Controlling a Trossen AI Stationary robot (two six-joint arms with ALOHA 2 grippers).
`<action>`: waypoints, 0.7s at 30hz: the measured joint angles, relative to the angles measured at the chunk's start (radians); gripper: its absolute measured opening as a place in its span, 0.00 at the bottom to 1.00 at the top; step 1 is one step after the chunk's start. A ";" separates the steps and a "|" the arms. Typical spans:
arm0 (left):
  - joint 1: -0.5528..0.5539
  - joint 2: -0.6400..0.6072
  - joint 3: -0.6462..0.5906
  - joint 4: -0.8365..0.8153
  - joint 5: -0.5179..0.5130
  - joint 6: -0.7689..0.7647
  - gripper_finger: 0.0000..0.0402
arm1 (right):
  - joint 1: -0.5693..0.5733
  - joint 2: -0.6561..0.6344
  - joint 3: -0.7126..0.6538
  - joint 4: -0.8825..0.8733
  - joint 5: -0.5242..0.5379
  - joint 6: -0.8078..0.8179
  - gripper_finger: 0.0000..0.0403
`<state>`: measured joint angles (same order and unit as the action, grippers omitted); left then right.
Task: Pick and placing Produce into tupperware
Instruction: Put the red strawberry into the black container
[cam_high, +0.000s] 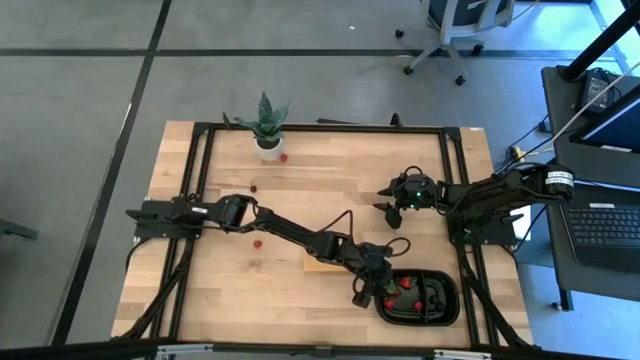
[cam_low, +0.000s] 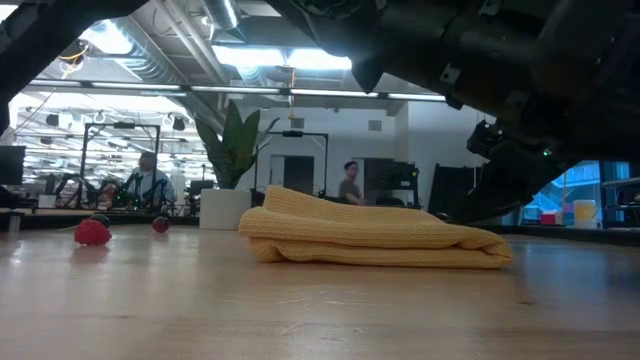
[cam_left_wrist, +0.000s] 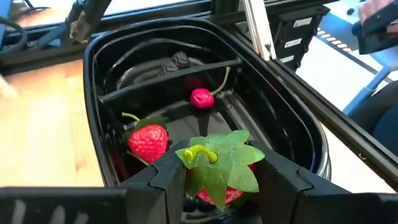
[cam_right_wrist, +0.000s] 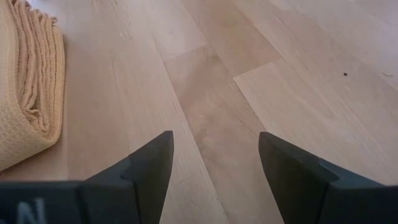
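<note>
The black two-compartment tray (cam_high: 446, 300) lies at the table's near right; it also shows in the left wrist view (cam_left_wrist: 292, 118). In it lie a red strawberry (cam_left_wrist: 148, 142), a small pink-red berry (cam_left_wrist: 201, 98) and a dark berry (cam_left_wrist: 177, 60). My left gripper (cam_high: 364, 291) hangs over the tray's left end, shut on a strawberry with a green leafy top (cam_left_wrist: 219, 167). My right gripper (cam_high: 393, 207) is open and empty above bare wood right of centre; its open fingers show in the right wrist view (cam_right_wrist: 214, 168). Loose berries (cam_high: 257, 240) (cam_high: 283, 157) lie on the table's left half. My left gripper pinches the strawberry between its two fingers (cam_left_wrist: 169, 180), at the berry's sides just under the green leaves (cam_left_wrist: 233, 158). The fingers point slanting down toward the tray. The strawberry is clear of the tray floor, its leafy top toward the camera.
A folded yellow cloth (cam_low: 370, 240) lies on the table left of the tray, partly under my left arm (cam_high: 320, 262). A potted spiky plant (cam_high: 266, 125) stands at the far edge. A red berry (cam_low: 92, 232) shows in the low view. People sit in the room behind.
</note>
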<state>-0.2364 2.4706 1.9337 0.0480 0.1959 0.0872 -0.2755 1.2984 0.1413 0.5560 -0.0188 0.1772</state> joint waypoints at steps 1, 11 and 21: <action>-0.001 0.000 -0.003 0.002 0.000 0.000 0.36 | 0.000 0.000 0.000 0.000 0.000 0.000 0.59; -0.003 0.012 -0.016 0.014 -0.005 0.000 0.36 | 0.000 0.000 0.000 0.000 0.000 -0.002 0.59; -0.003 0.025 -0.016 0.026 0.001 -0.007 0.36 | 0.000 0.000 0.000 0.000 0.000 -0.005 0.59</action>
<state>-0.2390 2.4954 1.9175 0.0738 0.1970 0.0800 -0.2756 1.2984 0.1413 0.5556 -0.0185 0.1722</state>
